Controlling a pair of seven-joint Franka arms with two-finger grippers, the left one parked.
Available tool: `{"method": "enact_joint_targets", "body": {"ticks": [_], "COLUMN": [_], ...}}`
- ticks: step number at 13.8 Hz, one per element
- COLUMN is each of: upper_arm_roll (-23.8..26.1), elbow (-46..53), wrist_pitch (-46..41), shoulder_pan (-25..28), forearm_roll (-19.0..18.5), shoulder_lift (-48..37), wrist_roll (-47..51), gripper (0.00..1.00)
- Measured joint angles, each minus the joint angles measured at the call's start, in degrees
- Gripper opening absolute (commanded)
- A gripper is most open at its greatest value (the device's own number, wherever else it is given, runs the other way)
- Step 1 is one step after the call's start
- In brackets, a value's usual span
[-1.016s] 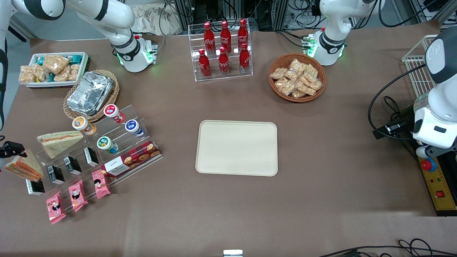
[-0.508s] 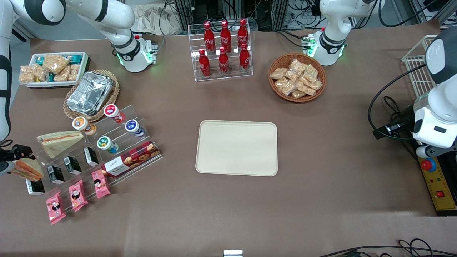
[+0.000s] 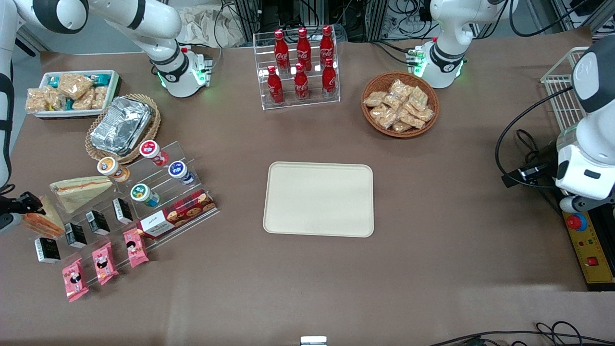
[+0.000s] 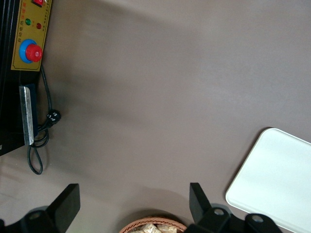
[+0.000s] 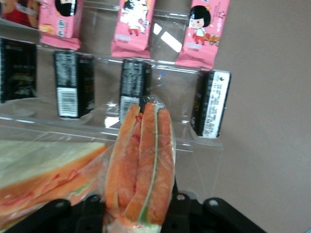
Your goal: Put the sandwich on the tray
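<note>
The sandwich [image 3: 42,221], plastic-wrapped with orange, green and white layers, stands on edge at the working arm's end of the table, on the clear display stand. My right gripper [image 3: 18,205] is shut on the sandwich. In the right wrist view the sandwich [image 5: 141,160] sits upright between the black fingers [image 5: 179,200] of the gripper [image 5: 138,206]. The cream-beige tray [image 3: 319,199] lies bare at mid-table, well away from the gripper toward the parked arm's end. A corner of the tray [image 4: 277,184] shows in the left wrist view.
A paler wedge sandwich [image 3: 79,190] lies on the clear stand [image 3: 158,192] with black cartons [image 5: 135,87], pink snack packets [image 3: 104,262], cups and a cookie box. A foil-container basket [image 3: 122,126], a white snack bin [image 3: 72,91], a cola rack [image 3: 298,67] and a snack basket [image 3: 399,103] stand farther from the camera.
My gripper has come down from just beside the sandwich and closed on it. The sandwich has tipped up onto its edge and shifted slightly on the stand.
</note>
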Motion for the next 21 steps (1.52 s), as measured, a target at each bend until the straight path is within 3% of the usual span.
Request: {"method": "enact_joint_targets", "body": {"ticks": [7, 10, 16, 21], "upper_arm_roll": [0.56, 1.00, 2.52, 2.83], "elbow": [5.75, 7.57, 7.65, 7.20], "wrist_pitch": [-9.77, -12.90, -15.65, -15.58], "shoulder_pan": [0.36, 3.67, 17.87, 32.71], "forearm_roll": [0.12, 0.16, 1.90, 4.14], "shoulder_lift": [-3.99, -7.84, -12.68, -12.02], "wrist_roll": [-0.73, -0.83, 1.43, 15.86], "gripper": [0.30, 0.30, 0.31, 0.32]}}
